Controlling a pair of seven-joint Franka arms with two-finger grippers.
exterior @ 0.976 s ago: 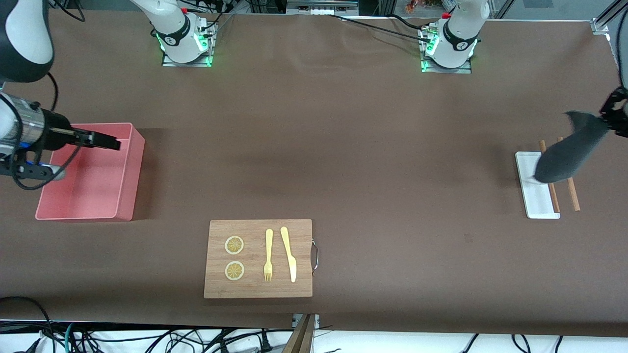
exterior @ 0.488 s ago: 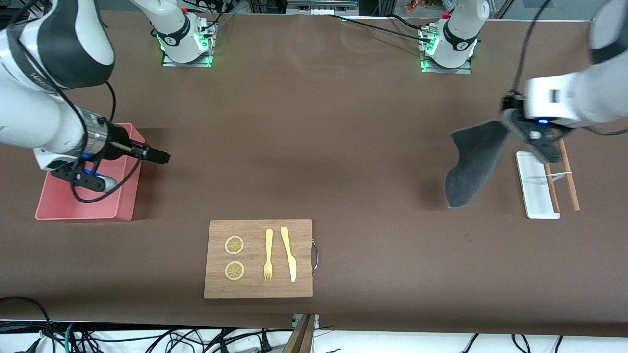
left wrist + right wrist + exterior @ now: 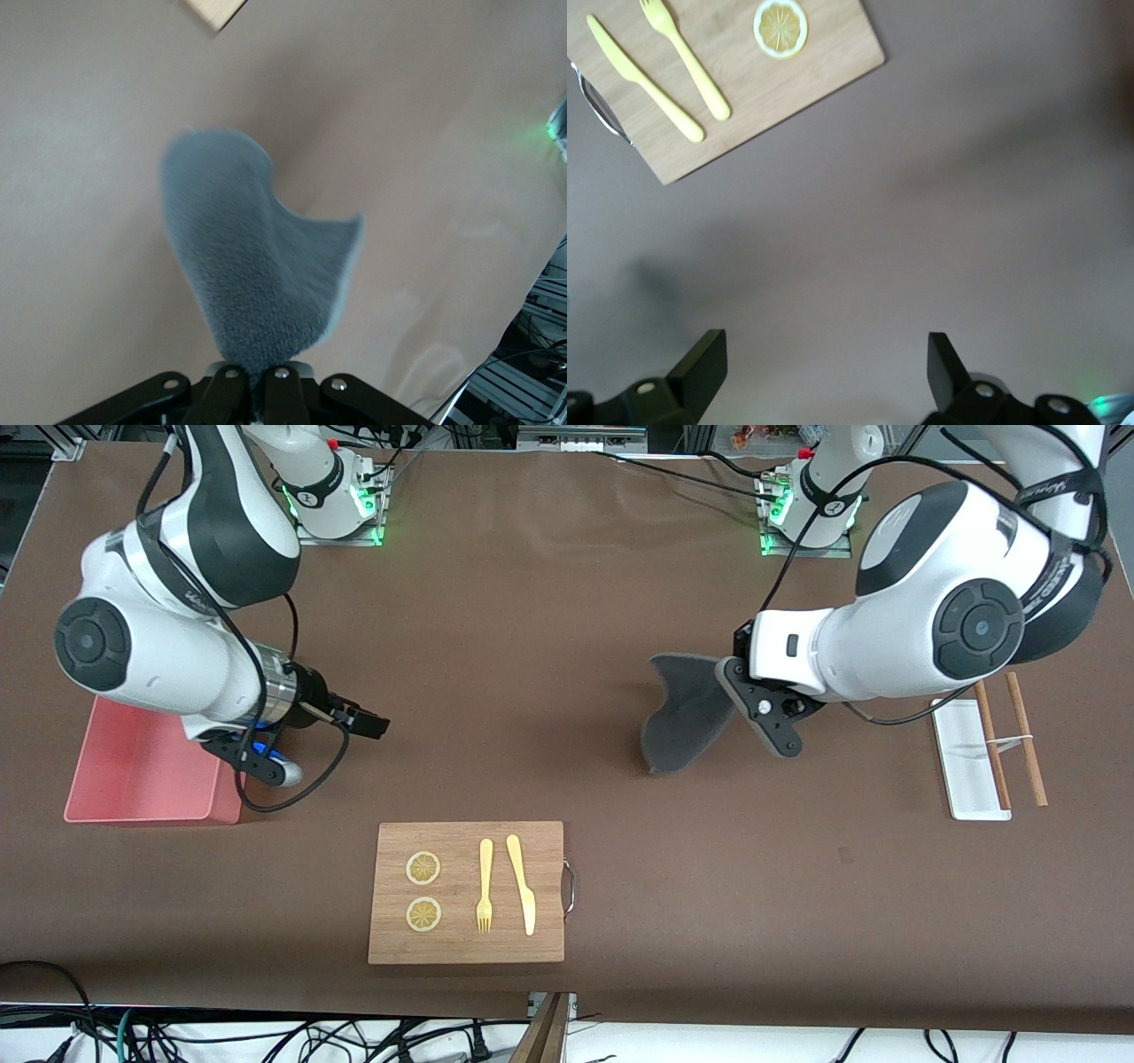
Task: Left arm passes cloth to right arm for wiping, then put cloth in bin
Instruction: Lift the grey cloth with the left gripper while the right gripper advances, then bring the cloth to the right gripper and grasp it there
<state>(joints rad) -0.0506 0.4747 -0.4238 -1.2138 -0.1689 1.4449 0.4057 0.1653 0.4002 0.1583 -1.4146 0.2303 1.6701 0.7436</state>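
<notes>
My left gripper (image 3: pixel 733 693) is shut on one edge of the dark grey cloth (image 3: pixel 684 710), which hangs from it over the bare brown table near the middle. In the left wrist view the cloth (image 3: pixel 257 274) droops from the closed left gripper (image 3: pixel 257 390). My right gripper (image 3: pixel 370 723) is open and empty over the bare table, just past the pink bin (image 3: pixel 133 775) toward the middle. The right wrist view shows its gripper (image 3: pixel 824 363) with fingers (image 3: pixel 700 363) wide apart and nothing between them. The two grippers are well apart.
A wooden cutting board (image 3: pixel 467 939) with two lemon slices, a yellow fork and a knife lies near the front camera; it also shows in the right wrist view (image 3: pixel 824 71). A white tray (image 3: pixel 961 775) and two wooden rods lie at the left arm's end.
The left gripper has carried the cloth from over the white tray toward the table's middle. The right gripper has moved from over the bin out toward the middle.
</notes>
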